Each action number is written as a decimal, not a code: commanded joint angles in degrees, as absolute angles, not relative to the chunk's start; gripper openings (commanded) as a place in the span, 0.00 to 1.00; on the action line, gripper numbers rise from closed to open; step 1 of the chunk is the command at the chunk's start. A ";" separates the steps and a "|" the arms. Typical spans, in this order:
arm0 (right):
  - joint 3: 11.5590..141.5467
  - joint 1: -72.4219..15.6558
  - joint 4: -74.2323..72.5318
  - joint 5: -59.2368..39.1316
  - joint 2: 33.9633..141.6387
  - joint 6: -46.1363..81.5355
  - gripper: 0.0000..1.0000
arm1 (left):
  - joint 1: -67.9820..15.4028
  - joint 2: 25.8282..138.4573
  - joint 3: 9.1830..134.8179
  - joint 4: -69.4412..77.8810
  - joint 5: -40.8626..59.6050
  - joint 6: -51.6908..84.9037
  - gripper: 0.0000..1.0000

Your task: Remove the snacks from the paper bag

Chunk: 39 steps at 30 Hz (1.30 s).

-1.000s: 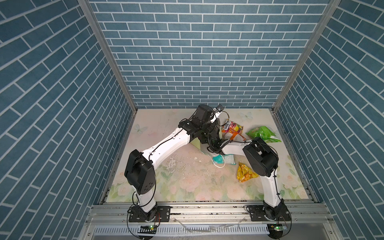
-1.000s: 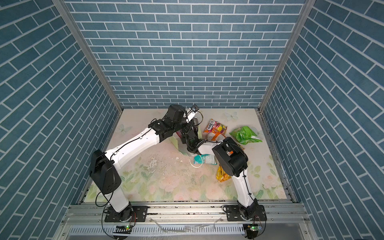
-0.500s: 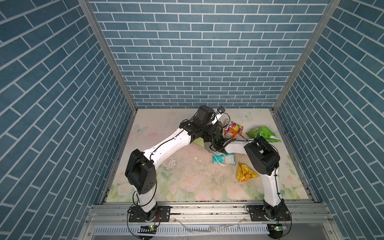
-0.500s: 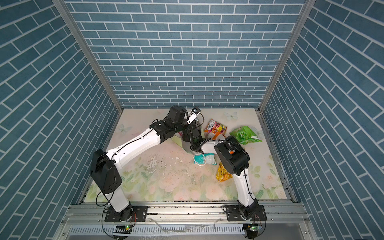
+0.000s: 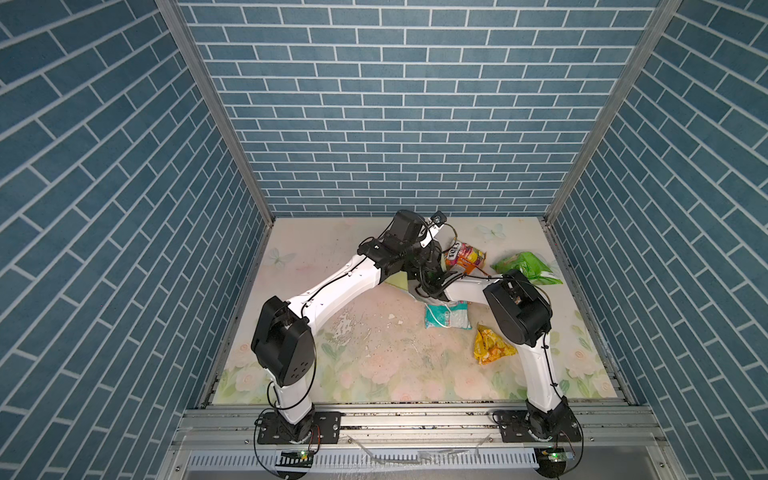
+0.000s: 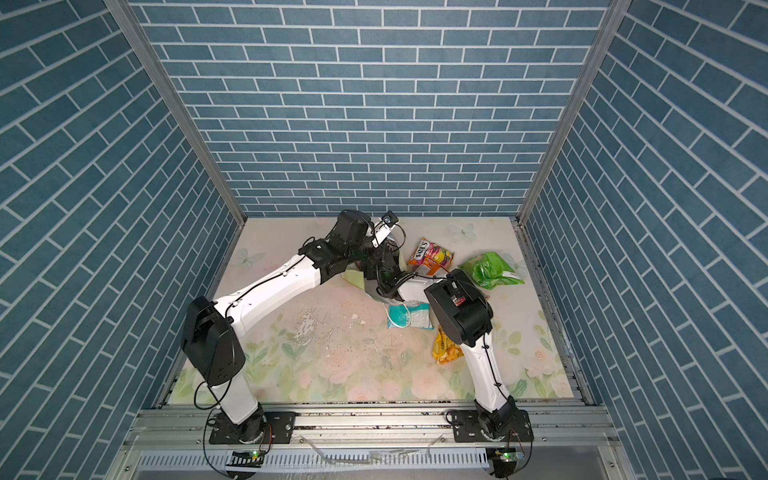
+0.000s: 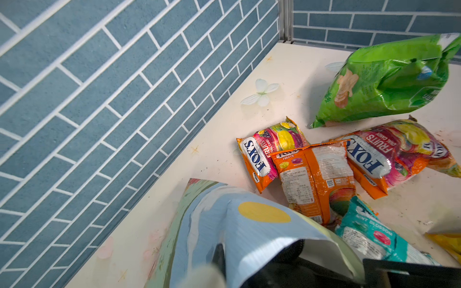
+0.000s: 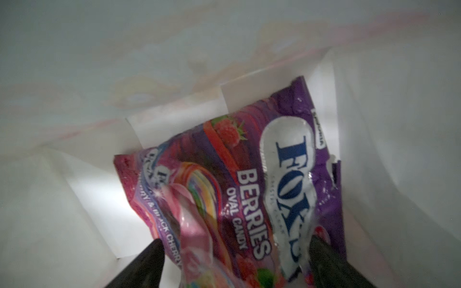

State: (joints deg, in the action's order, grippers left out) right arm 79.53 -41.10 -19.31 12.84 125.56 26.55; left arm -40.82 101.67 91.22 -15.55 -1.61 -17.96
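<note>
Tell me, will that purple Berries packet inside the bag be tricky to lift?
Probably floppy: the purple packet lies creased and crumpled in the paper bag. Its glossy film glints, so it may slip between the fingers.

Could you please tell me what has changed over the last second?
Almost nothing: the left arm and right arm shifted only slightly around the paper bag, and nothing was visibly grasped or released. The right gripper is inside the bag, jaws apart astride the purple FOX'S packet. The teal packet, yellow-orange packet, green packet and orange FOX'S packets lie where they were.
</note>
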 commanded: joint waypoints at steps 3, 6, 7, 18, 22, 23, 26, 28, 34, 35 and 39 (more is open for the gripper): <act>81.36 -40.09 -4.83 14.43 130.25 29.48 0.75 | -45.88 101.03 92.40 -13.80 10.35 -14.77 0.00; 80.93 -39.99 -5.62 14.09 130.00 29.64 0.53 | -45.88 101.06 92.41 -13.97 9.84 -14.92 0.00; 80.42 -40.01 -6.42 13.93 129.91 29.62 0.45 | -45.88 100.98 92.30 -14.06 9.73 -15.02 0.00; 71.20 -39.61 -20.09 12.57 122.98 28.61 0.11 | -45.88 101.22 92.22 -14.55 6.75 -15.79 0.00; 68.91 -39.70 -22.21 12.70 120.42 28.22 0.00 | -45.88 101.98 93.05 -15.27 4.89 -16.01 0.00; 68.48 -39.69 -22.67 12.52 119.80 28.21 0.00 | -45.86 102.13 93.39 -15.53 4.46 -16.13 0.00; 67.37 -39.68 -23.61 11.97 118.30 28.15 0.00 | -45.88 102.80 94.20 -16.22 3.06 -16.08 0.00; 66.92 -39.64 -23.81 11.94 117.35 28.11 0.00 | -45.88 103.39 94.88 -16.90 2.12 -16.08 0.00; 65.07 -39.67 -24.87 11.69 114.82 27.90 0.00 | -45.88 104.46 95.80 -17.30 1.07 -16.08 0.00; 64.86 -39.64 -24.89 11.82 114.58 27.86 0.00 | -45.86 104.63 96.05 -17.54 1.01 -16.08 0.00; 64.29 -39.64 -25.21 12.11 113.76 27.95 0.00 | -45.81 105.12 96.78 -17.93 0.46 -16.09 0.00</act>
State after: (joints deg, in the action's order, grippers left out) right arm 64.53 -39.79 -25.98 12.34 116.46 27.64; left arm -44.62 103.98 95.04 -16.69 -0.38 -16.69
